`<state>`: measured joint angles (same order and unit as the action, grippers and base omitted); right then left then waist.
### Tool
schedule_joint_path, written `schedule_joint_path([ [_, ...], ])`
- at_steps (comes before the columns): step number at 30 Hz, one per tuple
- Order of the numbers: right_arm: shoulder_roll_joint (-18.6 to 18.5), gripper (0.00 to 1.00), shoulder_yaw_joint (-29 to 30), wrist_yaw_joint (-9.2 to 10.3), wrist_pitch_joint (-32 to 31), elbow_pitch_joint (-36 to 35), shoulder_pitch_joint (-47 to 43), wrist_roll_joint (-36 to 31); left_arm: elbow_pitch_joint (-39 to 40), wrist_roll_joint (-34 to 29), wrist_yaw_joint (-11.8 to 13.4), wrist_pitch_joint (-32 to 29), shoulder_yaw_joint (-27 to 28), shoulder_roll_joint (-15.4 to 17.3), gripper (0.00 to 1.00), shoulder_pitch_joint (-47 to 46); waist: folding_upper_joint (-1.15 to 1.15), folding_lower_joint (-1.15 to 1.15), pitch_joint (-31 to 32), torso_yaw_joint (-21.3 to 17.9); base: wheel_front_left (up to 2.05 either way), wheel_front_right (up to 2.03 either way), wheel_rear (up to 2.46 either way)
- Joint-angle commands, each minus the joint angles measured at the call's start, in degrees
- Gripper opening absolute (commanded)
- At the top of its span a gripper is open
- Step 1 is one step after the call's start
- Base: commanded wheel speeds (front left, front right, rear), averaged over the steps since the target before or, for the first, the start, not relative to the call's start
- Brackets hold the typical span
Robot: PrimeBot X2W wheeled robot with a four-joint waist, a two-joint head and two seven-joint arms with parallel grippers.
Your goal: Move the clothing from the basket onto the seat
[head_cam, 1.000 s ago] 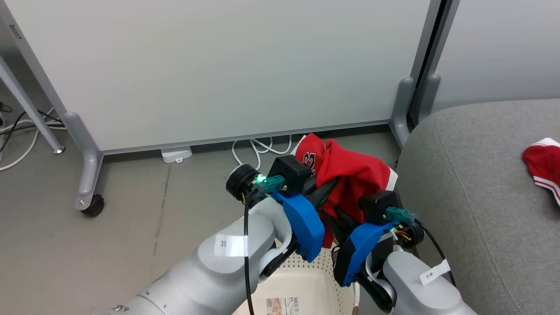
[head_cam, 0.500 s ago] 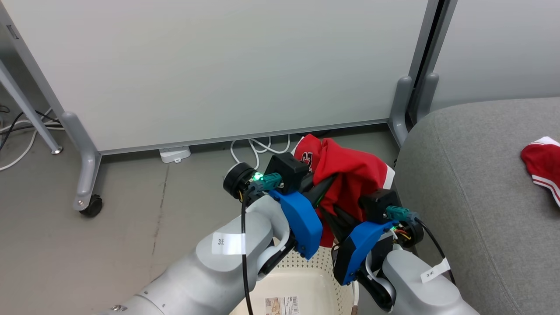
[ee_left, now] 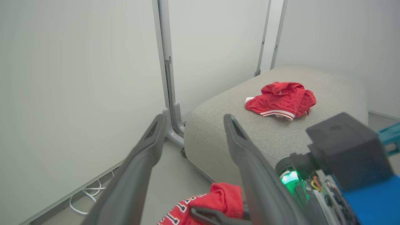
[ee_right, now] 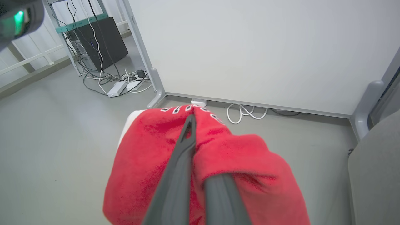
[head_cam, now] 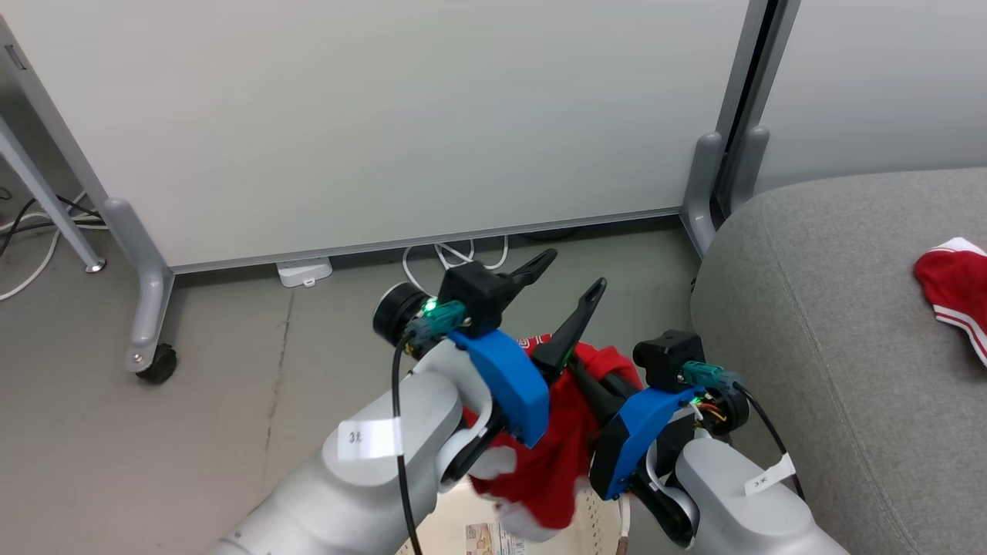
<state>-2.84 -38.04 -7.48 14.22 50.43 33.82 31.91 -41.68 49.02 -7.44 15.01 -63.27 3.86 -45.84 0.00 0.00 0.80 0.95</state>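
**A:** How many of each thing are there?

**B:** Two end effectors, two red garments, one basket and one seat.

**A:** Starting from the left, what differs from a second ago?

**B:** The left end effector [head_cam: 574,271] was pressed into the bunched cloth. Now it stands clear above the cloth, its two dark fingers spread apart with nothing between them. The hanging garment [head_cam: 555,455], red with black white-edged lettering, was heaped high over both wrists. It now droops lower, its bottom folds over the cream basket [head_cam: 597,520].

**A:** What holds it?

**B:** The right end effector [ee_right: 193,123]. Its fingers are pressed together on a fold, and red cloth drapes over one of them.

**A:** Where is that garment relative to the left end effector?

**B:** Below it and slightly to the right, apart from its fingertips. In the left wrist view a red fold shows beneath the fingers.

**A:** And further right?

**B:** The grey seat [head_cam: 833,347] stands just beside the basket. The second garment [ee_left: 281,100], red with white trim, lies crumpled on top of the seat, well apart from both end effectors.
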Motion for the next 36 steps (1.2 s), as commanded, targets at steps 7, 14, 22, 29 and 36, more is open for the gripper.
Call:
schedule_joint_path([
  [7, -0.1, 0.0, 1.9, -0.02, 0.7, 0.3, 1.2, -0.6, 5.8, -6.9, -0.1, 0.2, 9.8, 3.0, 1.0, 9.3, 0.0, 0.0, -0.3, 0.1, 0.0, 0.0, 0.0],
  [14, -0.1, 0.0, 4.4, -0.03, 1.0, -0.8, 1.0, -2.6, 12.5, -14.8, -0.1, 0.2, 19.6, 5.8, 1.0, 19.4, 0.0, 0.0, -0.8, 0.0, 0.0, 0.0, 0.0],
  [22, -0.1, 0.0, 7.8, -0.02, 1.0, -2.2, -0.5, -4.9, 18.8, -21.6, -0.1, 0.2, 29.2, 7.5, 1.0, 30.4, 0.0, 0.0, -1.0, -0.2, 0.0, 0.0, 0.0],
  [29, -0.1, 0.0, 10.2, -0.02, 1.0, -3.5, -1.7, -6.6, 21.4, -25.0, -0.1, 0.2, 35.4, 6.3, 1.0, 36.1, 0.0, 0.0, -1.0, 0.0, 0.0, 0.0, 0.0],
  [36, -0.1, 0.0, 11.5, -0.02, 0.3, -4.8, -2.8, -7.4, 22.3, -26.7, -0.1, 0.2, 37.3, 5.1, 1.0, 37.7, 0.0, 0.0, -1.1, 0.1, 0.0, 0.0, 0.0],
])
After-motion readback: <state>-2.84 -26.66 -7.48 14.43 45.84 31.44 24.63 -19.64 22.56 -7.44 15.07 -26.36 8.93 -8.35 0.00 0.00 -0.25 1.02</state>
